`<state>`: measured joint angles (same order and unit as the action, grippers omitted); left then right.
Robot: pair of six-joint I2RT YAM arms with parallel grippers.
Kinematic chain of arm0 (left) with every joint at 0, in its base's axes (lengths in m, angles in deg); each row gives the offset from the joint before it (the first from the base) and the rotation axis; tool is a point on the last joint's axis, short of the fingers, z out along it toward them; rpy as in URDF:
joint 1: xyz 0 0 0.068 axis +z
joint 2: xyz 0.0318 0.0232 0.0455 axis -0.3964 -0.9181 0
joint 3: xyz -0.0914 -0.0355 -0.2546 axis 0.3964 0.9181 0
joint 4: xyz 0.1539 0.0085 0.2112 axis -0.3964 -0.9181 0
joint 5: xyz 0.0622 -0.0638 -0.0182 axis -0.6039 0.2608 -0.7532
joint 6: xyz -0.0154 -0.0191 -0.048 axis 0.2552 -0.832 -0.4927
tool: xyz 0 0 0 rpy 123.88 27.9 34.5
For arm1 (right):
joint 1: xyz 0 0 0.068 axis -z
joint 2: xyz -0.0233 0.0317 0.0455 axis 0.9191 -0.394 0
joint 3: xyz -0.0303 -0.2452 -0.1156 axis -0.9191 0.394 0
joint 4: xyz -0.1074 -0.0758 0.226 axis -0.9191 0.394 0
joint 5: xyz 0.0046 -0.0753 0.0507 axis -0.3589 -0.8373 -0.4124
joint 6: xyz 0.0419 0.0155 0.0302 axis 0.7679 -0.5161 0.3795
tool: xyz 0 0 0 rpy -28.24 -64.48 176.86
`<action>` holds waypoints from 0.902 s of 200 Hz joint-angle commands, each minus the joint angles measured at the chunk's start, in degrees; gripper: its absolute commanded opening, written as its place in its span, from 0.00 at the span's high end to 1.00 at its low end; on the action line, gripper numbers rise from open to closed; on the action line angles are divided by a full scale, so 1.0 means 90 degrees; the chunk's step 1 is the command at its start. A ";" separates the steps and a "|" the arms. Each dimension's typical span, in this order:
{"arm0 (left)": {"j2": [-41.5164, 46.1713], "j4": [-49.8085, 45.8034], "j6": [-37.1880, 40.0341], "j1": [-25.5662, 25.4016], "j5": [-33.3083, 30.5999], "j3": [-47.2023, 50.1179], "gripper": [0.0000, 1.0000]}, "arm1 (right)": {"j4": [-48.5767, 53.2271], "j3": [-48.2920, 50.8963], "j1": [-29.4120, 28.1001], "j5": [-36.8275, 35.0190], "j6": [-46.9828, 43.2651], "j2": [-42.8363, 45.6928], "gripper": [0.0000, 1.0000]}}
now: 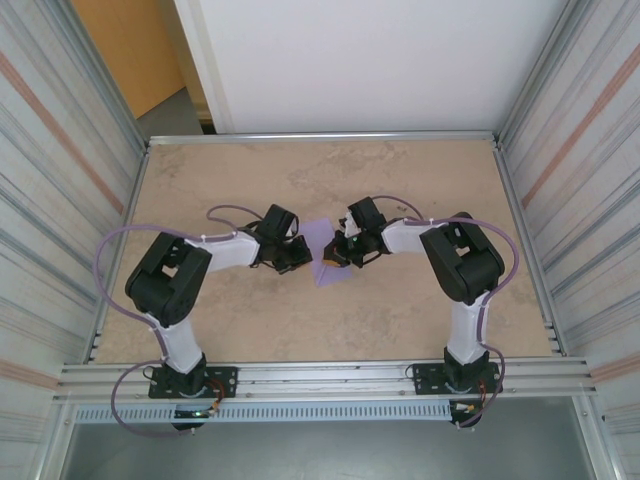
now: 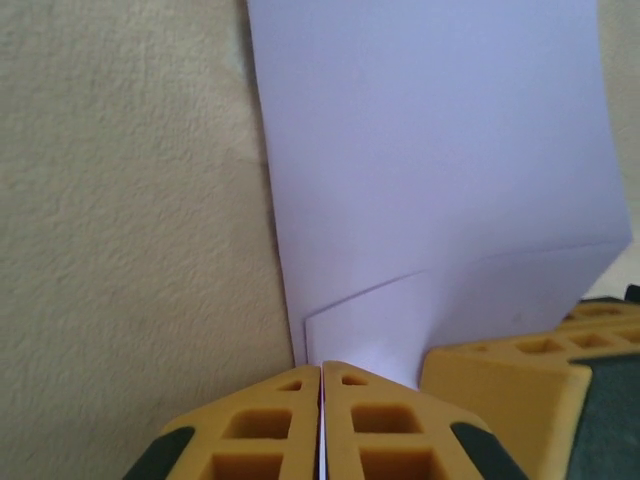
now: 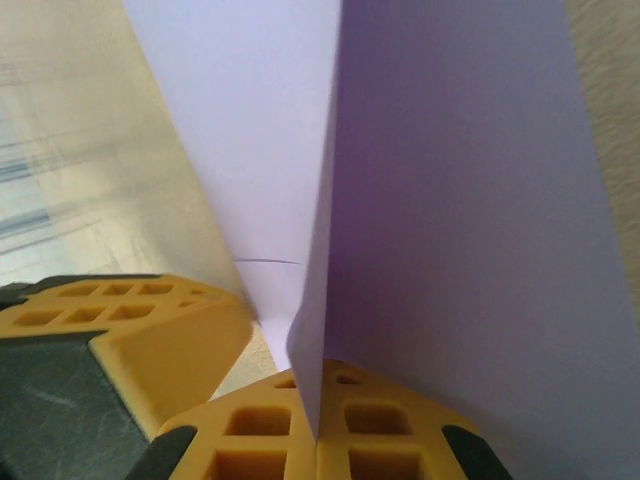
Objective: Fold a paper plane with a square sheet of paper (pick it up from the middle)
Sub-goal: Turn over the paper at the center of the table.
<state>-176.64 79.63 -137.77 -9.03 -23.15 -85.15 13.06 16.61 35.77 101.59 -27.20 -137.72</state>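
Paper (image 1: 325, 262) between left pincer (image 2: 321, 368) and right pincer (image 3: 318, 380)

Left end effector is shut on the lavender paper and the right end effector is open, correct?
Not quite: the right end effector is shut too. The right wrist view shows its yellow fingers closed on an edge of the lavender paper. The left end effector is nearly shut, but does not grip the paper.

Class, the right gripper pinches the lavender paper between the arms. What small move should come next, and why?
Probably lower the lavender paper to the table and press its crease: right gripper is shut on it, and its panels splay apart along the fold instead of lying flat.
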 commanded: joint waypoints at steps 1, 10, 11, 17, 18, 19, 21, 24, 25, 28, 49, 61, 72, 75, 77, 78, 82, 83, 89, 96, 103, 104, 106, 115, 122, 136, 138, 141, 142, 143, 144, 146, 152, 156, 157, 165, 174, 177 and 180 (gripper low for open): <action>0.0581 0.0037 0.0057 0.0139 0.0001 0.0219 0.87 | -0.0173 -0.0004 0.0077 0.0018 -0.0214 0.0247 0.97; 0.0782 0.0123 0.0092 0.0203 0.0067 0.0318 0.81 | -0.0310 0.0039 0.0124 0.0109 -0.0296 0.0361 0.97; 0.0807 0.0136 0.0093 0.0211 0.0069 0.0333 0.81 | -0.0335 0.0043 0.0130 0.0113 -0.0305 0.0378 0.97; 0.0961 0.0173 0.0129 0.0260 0.0079 0.0401 0.77 | -0.0452 0.0091 0.0169 0.0144 -0.0336 0.0474 0.97; 0.0989 0.0181 0.0131 0.0274 0.0079 0.0418 0.76 | -0.0459 0.0103 0.0177 0.0151 -0.0340 0.0493 0.97; 0.1018 0.0185 0.0137 0.0281 0.0080 0.0432 0.75 | -0.0483 0.0109 0.0181 0.0163 -0.0346 0.0502 0.97; 0.1069 0.0195 0.0156 0.0291 0.0083 0.0462 0.74 | -0.0524 0.0121 0.0197 0.0178 -0.0356 0.0534 0.98; 0.1133 0.0210 0.0187 0.0310 0.0081 0.0494 0.72 | -0.0563 0.0140 0.0218 0.0206 -0.0383 0.0575 0.98; 0.1168 0.0214 0.0194 0.0318 0.0081 0.0504 0.72 | -0.0574 0.0147 0.0221 0.0211 -0.0388 0.0588 0.98; 0.1253 0.0218 0.0209 0.0346 0.0080 0.0534 0.69 | -0.0607 0.0157 0.0243 0.0225 -0.0400 0.0635 0.98; 0.1808 0.0261 0.0320 0.0506 0.0136 0.0773 0.53 | -0.0837 0.0254 0.0409 0.0336 -0.0456 0.0938 0.98; 0.2120 0.0390 0.0315 0.0621 0.0241 0.0941 0.43 | -0.0921 0.0281 0.0504 0.0435 -0.0445 0.1085 0.98; 0.2383 0.0580 0.0257 0.0682 0.0363 0.1104 0.34 | -0.0990 0.0272 0.0572 0.0531 -0.0423 0.1193 0.98; 0.2465 0.0643 0.0250 0.0690 0.0397 0.1160 0.31 | -0.1014 0.0271 0.0578 0.0558 -0.0403 0.1226 0.98; 0.2508 0.0671 0.0228 0.0693 0.0416 0.1181 0.30 | -0.1036 0.0271 0.0589 0.0579 -0.0395 0.1244 0.98; 0.2525 0.0699 0.0215 0.0700 0.0434 0.1199 0.29 | -0.1049 0.0266 0.0592 0.0588 -0.0389 0.1254 0.98; 0.2614 0.0785 0.0186 0.0707 0.0490 0.1251 0.26 | -0.1110 0.0263 0.0613 0.0645 -0.0356 0.1286 0.98; 0.2631 0.0804 0.0174 0.0707 0.0510 0.1263 0.26 | -0.1125 0.0267 0.0619 0.0659 -0.0345 0.1289 0.98; 0.2729 0.0922 0.0129 0.0717 0.0607 0.1314 0.23 | -0.1220 0.0243 0.0636 0.0721 -0.0285 0.1339 0.98; 0.2832 0.1038 0.0066 0.0717 0.0741 0.1362 0.20 | -0.1317 0.0255 0.0662 0.0814 -0.0170 0.1386 0.98; 0.2879 0.1197 -0.0013 0.0720 0.0882 0.1406 0.17 | -0.1428 0.0246 0.0680 0.0894 -0.0066 0.1423 0.98; 0.2891 0.1220 -0.0018 0.0718 0.0911 0.1414 0.17 | -0.1455 0.0244 0.0677 0.0911 -0.0048 0.1426 0.98; 0.2912 0.1270 -0.0049 0.0717 0.0954 0.1430 0.17 | -0.1476 0.0242 0.0675 0.0931 -0.0011 0.1434 0.98; 0.2952 0.1471 -0.0170 0.0719 0.1112 0.1479 0.15 | -0.1659 0.0234 0.0698 0.1040 0.0166 0.1463 0.98; 0.2955 0.1666 -0.0256 0.0717 0.1255 0.1531 0.15 | -0.1814 0.0224 0.0721 0.1119 0.0314 0.1479 0.98; 0.2898 0.1907 -0.0337 0.0717 0.1588 0.1536 0.15 | -0.2081 0.0201 0.0732 0.1287 0.0593 0.1498 0.98; 0.2887 0.1927 -0.0319 0.0717 0.1646 0.1531 0.15 | -0.2113 0.0195 0.0725 0.1306 0.0626 0.1498 0.98; 0.2875 0.1957 -0.0312 0.0717 0.1719 0.1519 0.14 | -0.2158 0.0191 0.0718 0.1332 0.0682 0.1498 0.98; 0.2869 0.1961 -0.0304 0.0717 0.1744 0.1519 0.14 | -0.2167 0.0187 0.0730 0.1350 0.0697 0.1498 0.98; 0.2862 0.1969 -0.0306 0.0717 0.1762 0.1510 0.14 | -0.2171 0.0180 0.0726 0.1364 0.0714 0.1493 0.98; 0.2853 0.1972 -0.0301 0.0717 0.1781 0.1505 0.14 | -0.2198 0.0177 0.0729 0.1380 0.0732 0.1491 0.98; 0.2841 0.1978 -0.0305 0.0717 0.1819 0.1497 0.14 | -0.2237 0.0174 0.0732 0.1400 0.0770 0.1489 0.98; 0.2820 0.1981 -0.0299 0.0717 0.1905 0.1477 0.14 | -0.2366 0.0164 0.0730 0.1490 0.0885 0.1482 0.98; 0.2794 0.1977 -0.0287 0.0712 0.1946 0.1457 0.14 | -0.2459 0.0164 0.0723 0.1537 0.0960 0.1468 0.98; 0.2790 0.1972 -0.0287 0.0710 0.1955 0.1454 0.14 | -0.2478 0.0164 0.0708 0.1545 0.0982 0.1468 0.98; 0.2760 0.1978 -0.0268 0.0717 0.2016 0.1414 0.14 | -0.2645 0.0173 0.0679 0.1628 0.1123 0.1452 0.97; 0.2729 0.2044 -0.0302 0.0718 0.2074 0.1407 0.15 | -0.2772 0.0166 0.0660 0.1694 0.1255 0.1421 0.97; 0.2720 0.2081 -0.0311 0.0721 0.2093 0.1403 0.15 | -0.2787 0.0157 0.0651 0.1716 0.1292 0.1415 0.97; 0.2710 0.2133 -0.0324 0.0720 0.2108 0.1411 0.15 | -0.2806 0.0154 0.0631 0.1730 0.1315 0.1406 0.97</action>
<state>-151.51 95.11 -139.91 -2.73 -8.68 -72.04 -6.68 18.36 42.07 113.17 -20.62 -126.03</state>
